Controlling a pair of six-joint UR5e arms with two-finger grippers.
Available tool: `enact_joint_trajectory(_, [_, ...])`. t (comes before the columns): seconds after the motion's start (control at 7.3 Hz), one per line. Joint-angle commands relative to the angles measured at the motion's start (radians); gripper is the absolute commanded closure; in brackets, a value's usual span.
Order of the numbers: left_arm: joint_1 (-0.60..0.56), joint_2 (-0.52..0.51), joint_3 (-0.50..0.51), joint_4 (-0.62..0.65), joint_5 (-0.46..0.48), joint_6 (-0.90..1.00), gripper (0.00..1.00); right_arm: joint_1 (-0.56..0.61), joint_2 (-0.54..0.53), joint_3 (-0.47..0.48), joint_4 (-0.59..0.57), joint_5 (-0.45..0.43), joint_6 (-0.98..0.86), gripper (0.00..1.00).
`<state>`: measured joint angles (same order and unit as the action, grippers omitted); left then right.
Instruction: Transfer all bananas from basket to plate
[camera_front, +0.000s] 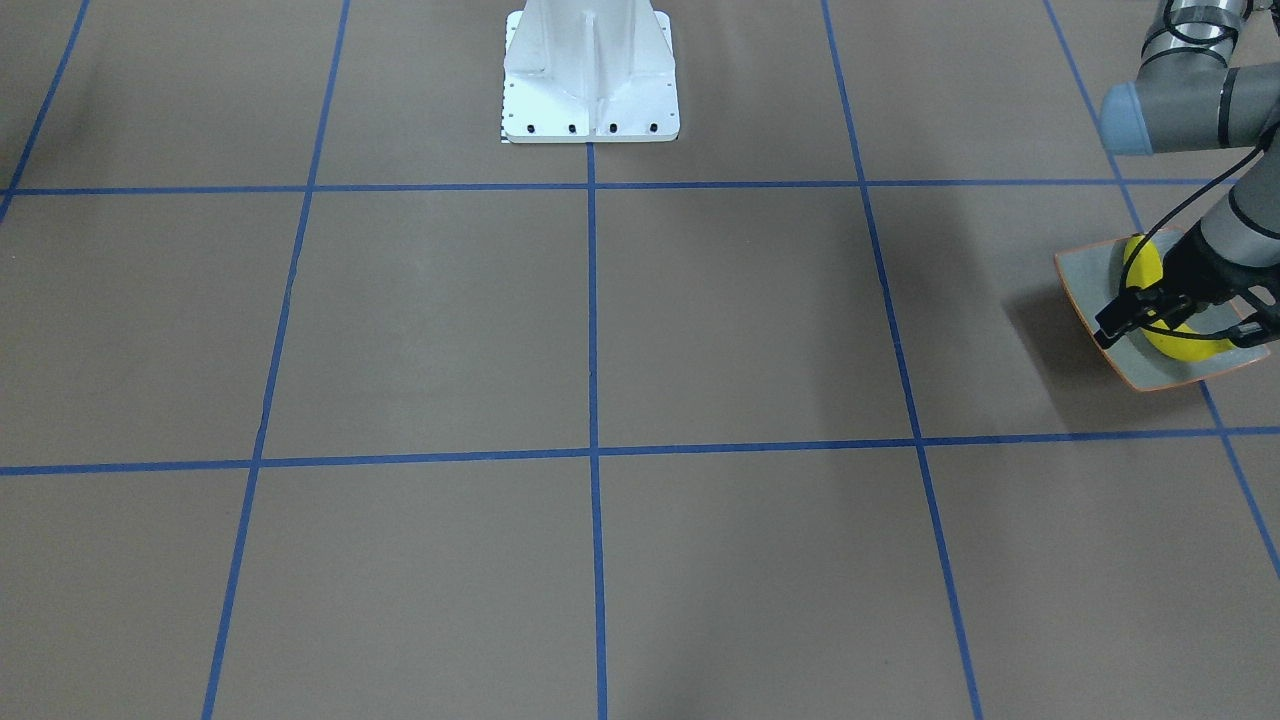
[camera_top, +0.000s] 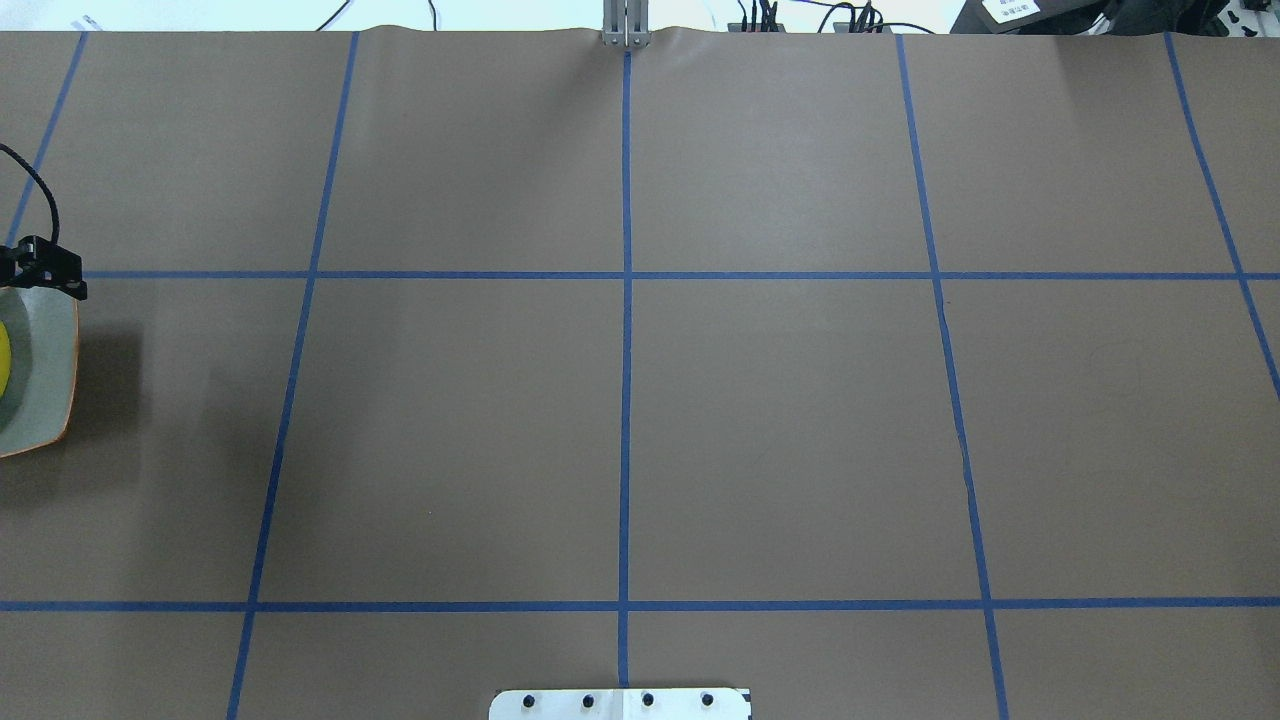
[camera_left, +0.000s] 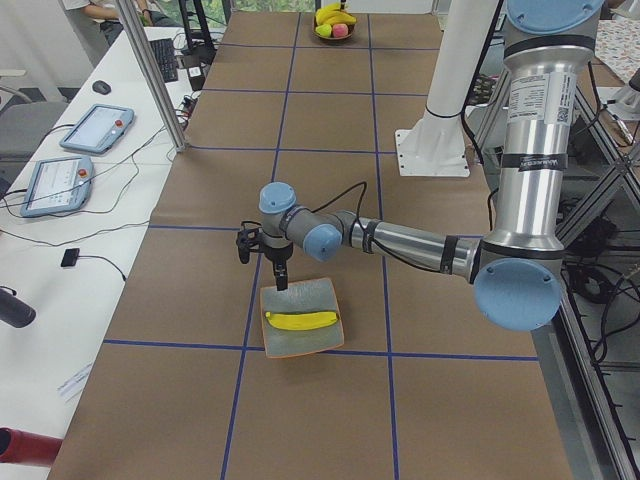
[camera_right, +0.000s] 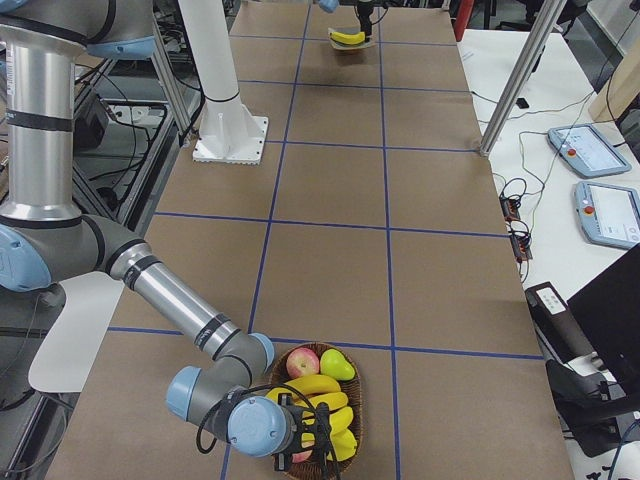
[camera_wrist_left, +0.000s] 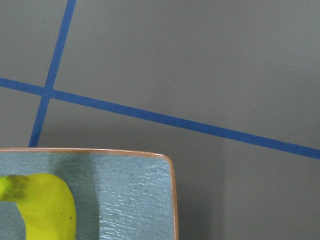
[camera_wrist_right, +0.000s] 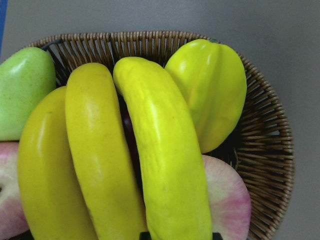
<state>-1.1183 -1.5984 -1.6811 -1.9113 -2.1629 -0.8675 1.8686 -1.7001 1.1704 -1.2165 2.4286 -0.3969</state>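
One glossy yellow curved banana (camera_left: 300, 321) lies flat on the squarish grey-green dish with the thin orange rim (camera_left: 314, 296). Three more yellow bananas (camera_wrist_right: 160, 150) lie side by side in the round brown wicker basket (camera_wrist_right: 270, 150), which makes four in all. The basket also holds one green pear (camera_wrist_right: 25, 95) and one yellow-green ridged fruit (camera_wrist_right: 215, 95). Pink-red apple skin shows beneath the bananas (one apple or two, the wrist view does not settle it).

The dish sits near the left end of the brown paper-covered worktop (camera_top: 780, 440), with one edge reaching a blue tape line. The basket sits near the right end, just past another tape line. The two are well apart, with the full taped grid of the worktop between them and the white pedestal base (camera_front: 590, 90) on the robot's side.

The left fingers (camera_left: 282, 278) point down at the dish corner farther from the robot, apart from the banana. They are spread fully open. The right fingers (camera_right: 316, 425) are down at the basket bananas. In the right wrist view two dark tips just show at the bottom edge, one on either side of a banana. Whether they press on it cannot be told.
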Motion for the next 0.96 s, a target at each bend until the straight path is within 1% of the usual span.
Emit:
enact_joint_trajectory(0.0, [0.0, 0.0, -0.003, 0.0, 0.0, -0.002, 0.01, 0.003, 0.016, 0.061, -0.004, 0.012, 0.001, 1.0])
enact_joint_trajectory(0.27, [0.0, -0.002, -0.008, -0.002, -0.005, -0.005, 0.01, 0.004, 0.014, 0.133, -0.006, 0.026, 0.004, 1.0])
enact_joint_trajectory(0.41, [0.0, -0.005, -0.009, -0.003, -0.006, -0.005, 0.01, 0.003, 0.016, 0.158, -0.003, 0.05, 0.053, 1.0])
enact_joint_trajectory(0.55, [0.0, -0.03, -0.002, -0.002, -0.008, -0.011, 0.01, 0.001, 0.017, 0.191, 0.003, 0.082, 0.166, 1.0])
enact_joint_trajectory(0.68, [0.0, -0.064, 0.003, 0.0, -0.008, -0.043, 0.01, -0.032, 0.017, 0.234, 0.005, 0.125, 0.237, 1.0])
enact_joint_trajectory(0.82, [0.002, -0.118, 0.01, 0.0, -0.008, -0.089, 0.01, -0.087, 0.017, 0.299, 0.008, 0.139, 0.332, 1.0])
